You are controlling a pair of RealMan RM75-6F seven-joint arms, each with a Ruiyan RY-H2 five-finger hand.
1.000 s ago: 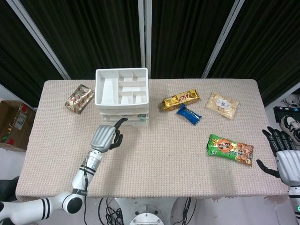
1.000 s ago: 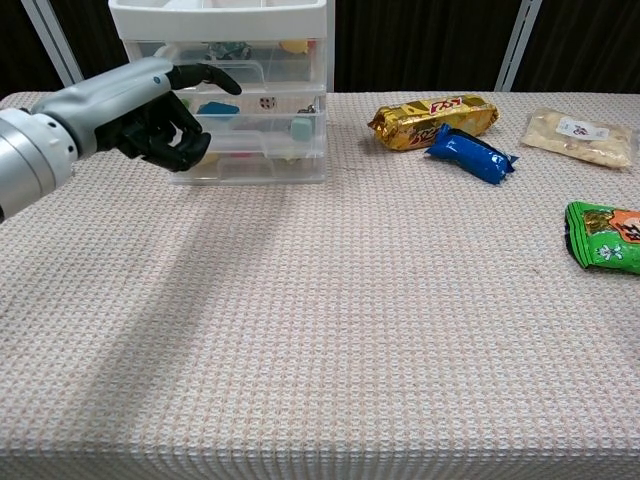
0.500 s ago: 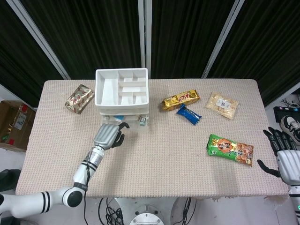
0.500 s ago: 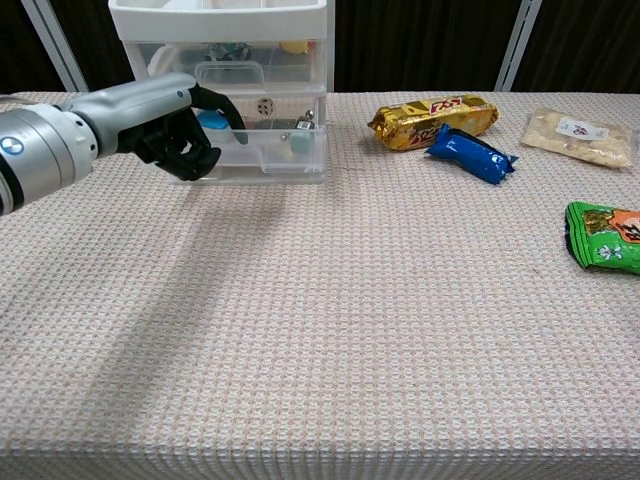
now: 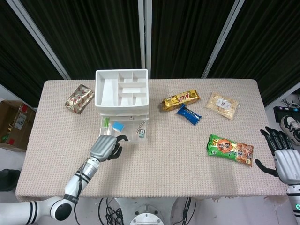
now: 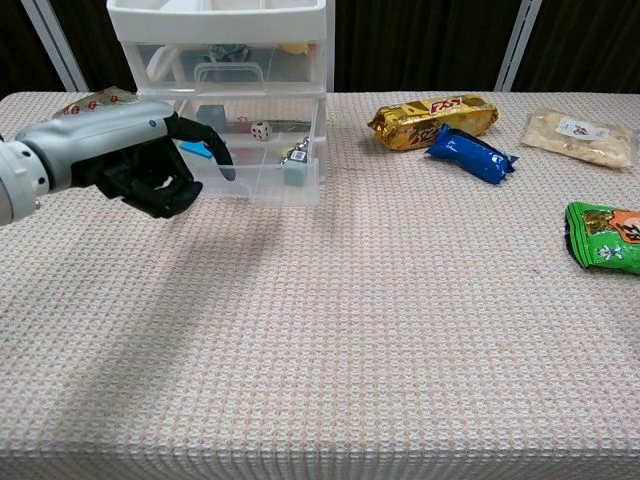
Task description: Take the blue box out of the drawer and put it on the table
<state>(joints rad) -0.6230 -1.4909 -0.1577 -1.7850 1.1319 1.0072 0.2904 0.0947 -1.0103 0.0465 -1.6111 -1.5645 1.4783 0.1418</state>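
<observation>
The white drawer unit (image 5: 121,88) stands at the back left of the table. Its bottom clear drawer (image 5: 140,138) (image 6: 270,182) is pulled out toward me. The small blue box (image 5: 117,126) (image 6: 197,149) lies inside it, partly hidden behind a finger in the chest view. My left hand (image 5: 107,147) (image 6: 140,165) is at the drawer's front left, fingers curled, one finger hooked over the front wall. My right hand (image 5: 281,154) hovers off the table's right edge, fingers spread, holding nothing.
The drawer also holds a die (image 6: 260,130) and a small keychain item (image 6: 295,165). On the table lie a gold snack bar (image 5: 181,99), a blue packet (image 5: 189,114), a white packet (image 5: 222,104), a green bag (image 5: 230,149) and a red-gold packet (image 5: 79,98).
My left hand has drawn back toward me and pulled the bottom drawer out of the unit, uncovering the blue box. The right hand has stayed in place.
</observation>
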